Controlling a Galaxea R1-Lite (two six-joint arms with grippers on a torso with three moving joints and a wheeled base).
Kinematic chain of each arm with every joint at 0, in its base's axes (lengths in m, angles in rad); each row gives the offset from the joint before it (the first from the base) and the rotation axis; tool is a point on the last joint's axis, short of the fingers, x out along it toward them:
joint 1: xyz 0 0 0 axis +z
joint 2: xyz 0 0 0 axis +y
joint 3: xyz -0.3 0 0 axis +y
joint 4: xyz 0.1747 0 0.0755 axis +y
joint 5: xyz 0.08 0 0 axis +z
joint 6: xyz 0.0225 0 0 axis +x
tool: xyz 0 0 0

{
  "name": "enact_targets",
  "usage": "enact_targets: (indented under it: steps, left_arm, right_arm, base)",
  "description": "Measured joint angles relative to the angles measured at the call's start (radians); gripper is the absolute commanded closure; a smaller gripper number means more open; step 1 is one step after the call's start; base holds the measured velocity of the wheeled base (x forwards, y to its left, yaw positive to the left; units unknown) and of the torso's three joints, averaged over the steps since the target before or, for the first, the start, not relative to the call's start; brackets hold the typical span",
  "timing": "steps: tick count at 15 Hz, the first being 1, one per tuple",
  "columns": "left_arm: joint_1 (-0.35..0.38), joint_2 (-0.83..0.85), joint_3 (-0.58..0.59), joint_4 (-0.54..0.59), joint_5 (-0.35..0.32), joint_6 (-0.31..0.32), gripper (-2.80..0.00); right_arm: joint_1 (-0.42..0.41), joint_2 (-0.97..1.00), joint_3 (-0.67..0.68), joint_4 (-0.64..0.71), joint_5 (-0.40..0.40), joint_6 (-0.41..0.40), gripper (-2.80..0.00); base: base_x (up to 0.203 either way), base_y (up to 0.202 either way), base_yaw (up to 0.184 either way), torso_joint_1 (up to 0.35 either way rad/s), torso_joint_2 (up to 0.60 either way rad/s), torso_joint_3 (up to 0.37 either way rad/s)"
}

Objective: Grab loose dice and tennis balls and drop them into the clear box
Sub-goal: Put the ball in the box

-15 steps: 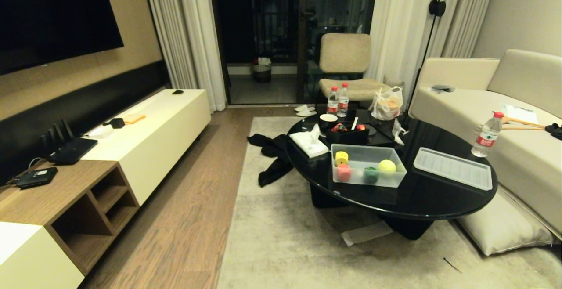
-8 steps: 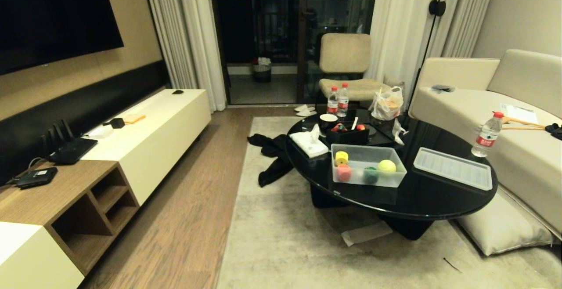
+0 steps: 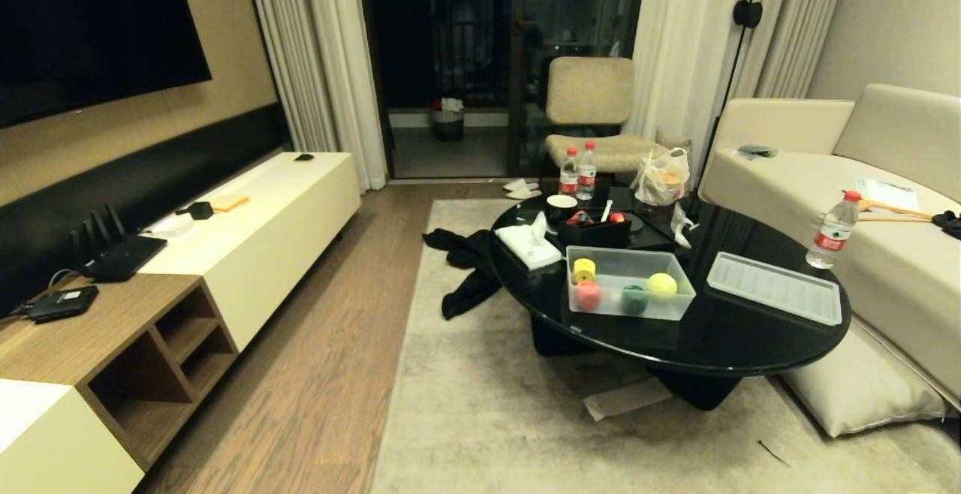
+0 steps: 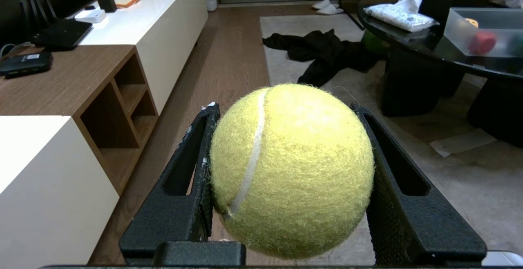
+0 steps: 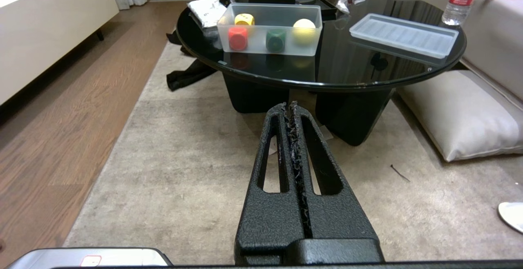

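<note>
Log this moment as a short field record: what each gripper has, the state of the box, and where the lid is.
left gripper: closed on a tennis ball, not over the table
right gripper: shut, empty, pointing towards the table
clear box: open, on the round black table
box contents: yellow die, red die, green die, second tennis ball
lid: flat on the table, on the sofa side of the box
task stage: held ball not yet dropped in
</note>
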Motion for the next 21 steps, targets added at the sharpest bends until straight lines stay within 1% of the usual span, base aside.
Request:
enact_targets:
  steps: [21]
  left_arm:
    - [0.0,0.0,0.0,0.0,0.0,-0.001,0.0]
  right_arm:
    - [0.0,0.0,0.0,0.0,0.0,0.0,0.0]
  base:
    - [0.0,0.0,0.0,0.0,0.0,0.0]
